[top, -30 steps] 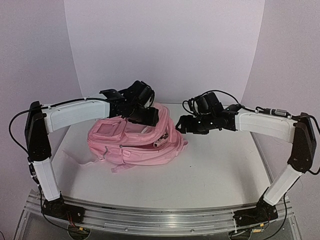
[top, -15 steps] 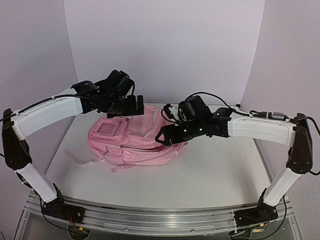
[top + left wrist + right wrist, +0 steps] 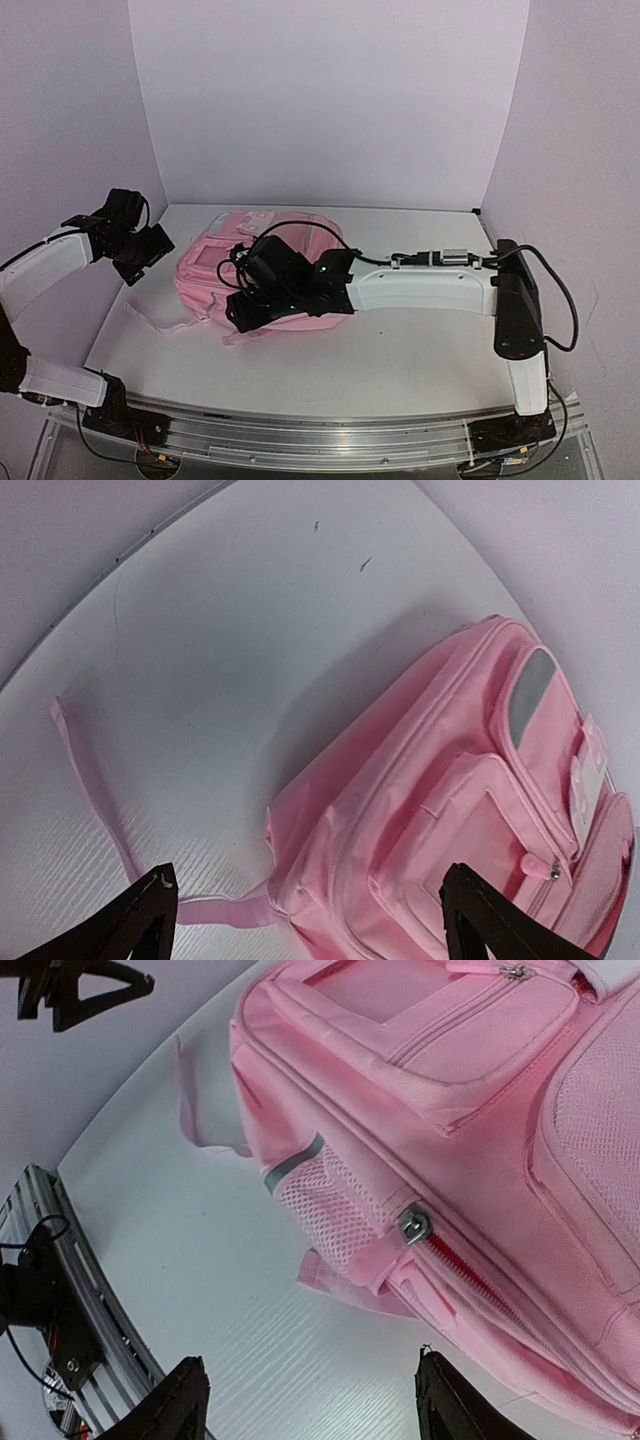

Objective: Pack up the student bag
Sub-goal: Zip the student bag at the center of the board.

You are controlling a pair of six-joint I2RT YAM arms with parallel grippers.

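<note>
Pink backpack (image 3: 205, 280) lies flat on the worktop (image 3: 400, 350), centre-left. Over its front zip edge, right pincer (image 3: 310, 1365) fingers apart, empty. Off its left side, left pincer (image 3: 307, 880) wide apart, empty.

A robotics lab booth is shown: a bare white table (image 3: 430, 350) is closed in at the far side, left and right by a plain pale backdrop (image 3: 330, 100). A left arm (image 3: 45, 265) and a right arm (image 3: 420, 290) are bolted to an aluminium rail (image 3: 320, 445) along the near edge.
</note>
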